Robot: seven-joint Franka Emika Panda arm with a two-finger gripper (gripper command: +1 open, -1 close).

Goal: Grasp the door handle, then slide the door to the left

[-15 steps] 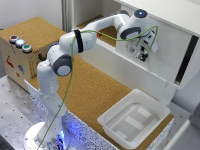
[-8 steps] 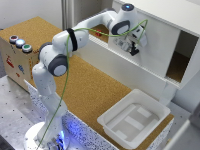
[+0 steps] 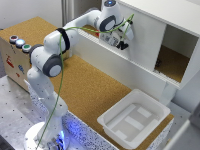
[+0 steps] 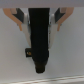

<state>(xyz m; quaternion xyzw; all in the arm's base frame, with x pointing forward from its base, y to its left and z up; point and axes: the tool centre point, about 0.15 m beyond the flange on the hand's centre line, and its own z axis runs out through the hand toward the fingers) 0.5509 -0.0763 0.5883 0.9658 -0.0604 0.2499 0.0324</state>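
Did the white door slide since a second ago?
Yes. The door slid toward the exterior view's left along the cabinet, with the tool at it. The dark opening at the cabinet's right end has grown wider.

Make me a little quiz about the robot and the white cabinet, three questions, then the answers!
1. True or false: the gripper is at the door of the cabinet.
2. Which side of the cabinet front stands open, showing the inside: the exterior view's left or right?
3. What lies on the cork surface in front of the cabinet? A) a white plastic tray B) a red bowl C) a blue cup

Key: 1 true; 2 the exterior view's right; 3 A.
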